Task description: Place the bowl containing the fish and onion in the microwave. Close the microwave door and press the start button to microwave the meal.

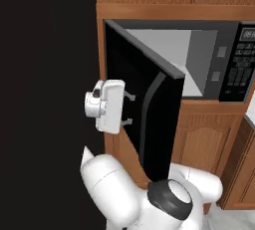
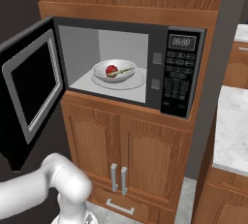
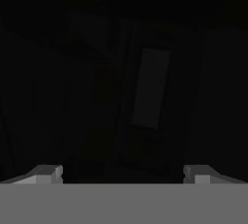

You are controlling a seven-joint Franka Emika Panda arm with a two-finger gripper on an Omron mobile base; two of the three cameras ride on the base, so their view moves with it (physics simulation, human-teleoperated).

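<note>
Gripper nearest, jaws spread wide, holding nothing, fingers aimed at the outer face of the microwave door, just beside it; contact can't be told. Door: broad black panel, dark window, curved handle bar, standing open to the microwave's left, free edge toward the robot. Microwave beyond: black front, pale grey cavity, keypad strip right. Bowl, shallow glossy white-grey, sits mid-cavity, open room all round its rim. In it, red round onion at left, slender grey-green fish beside it, long axis left-right across the cavity
</note>
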